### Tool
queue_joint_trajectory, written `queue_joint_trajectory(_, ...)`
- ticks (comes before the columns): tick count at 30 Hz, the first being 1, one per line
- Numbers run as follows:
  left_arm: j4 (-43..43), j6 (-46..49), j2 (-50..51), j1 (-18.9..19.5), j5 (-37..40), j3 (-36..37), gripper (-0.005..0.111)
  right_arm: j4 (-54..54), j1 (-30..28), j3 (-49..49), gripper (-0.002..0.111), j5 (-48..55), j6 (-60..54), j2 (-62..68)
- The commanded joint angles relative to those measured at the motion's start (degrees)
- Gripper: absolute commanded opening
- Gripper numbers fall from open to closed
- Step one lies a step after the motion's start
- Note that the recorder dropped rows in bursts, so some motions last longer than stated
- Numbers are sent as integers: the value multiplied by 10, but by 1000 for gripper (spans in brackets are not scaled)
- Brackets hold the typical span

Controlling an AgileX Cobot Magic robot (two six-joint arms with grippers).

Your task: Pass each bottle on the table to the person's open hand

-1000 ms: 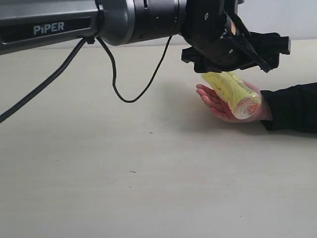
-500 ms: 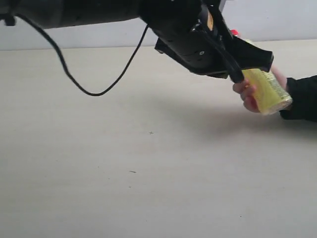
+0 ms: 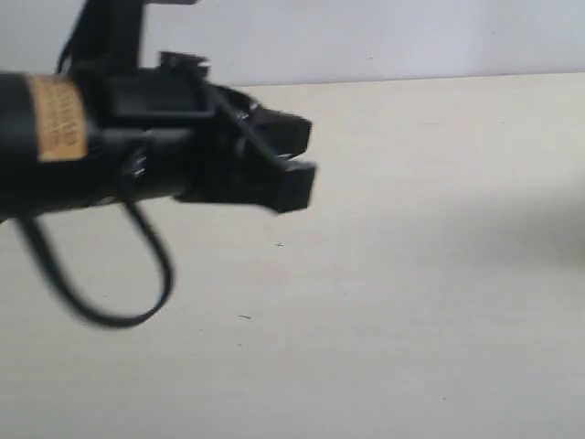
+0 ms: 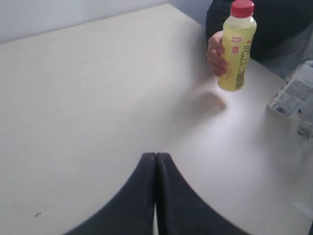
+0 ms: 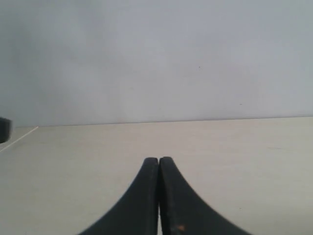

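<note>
— Where is the yellow bottle now?
— In the person's hand, upright, red cap on top, apparently lifted off the table. A second ago I was laying it on the open palm. Now the hand has closed round it and I have let go.
— And your grippers?
— My left gripper has drawn well away from the hand, its jaws pressed together on nothing. My right gripper is likewise closed and empty.
— So that one is done?
— I judge so: one bottle delivered. Past the hand I glimpse a pale labelled thing, maybe another bottle, but I cannot tell. Next I need a fresh bottle and the palm open again.
</note>
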Motion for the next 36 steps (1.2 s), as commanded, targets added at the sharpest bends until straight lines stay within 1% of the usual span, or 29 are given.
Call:
queue_joint_trajectory(1, 3, 46, -119, 9, -32, 114, 0, -3, -1, 0, 0, -3, 0, -2)
queue_joint_trajectory(4, 4, 52, -182, 15, 3, 151, 0, -3, -1, 0, 0, -3, 0, -2)
queue_joint_trajectory(6, 4, 52, -209, 15, 12, 165, 0, -3, -1, 0, 0, -3, 0, -2)
queue_joint_trajectory(12, 4, 55, -255, 15, 27, 173, 0, -3, -1, 0, 0, -3, 0, -2)
queue_joint_trajectory(36, 4, 56, -259, 15, 27, 173, 0, -3, -1, 0, 0, -3, 0, -2)
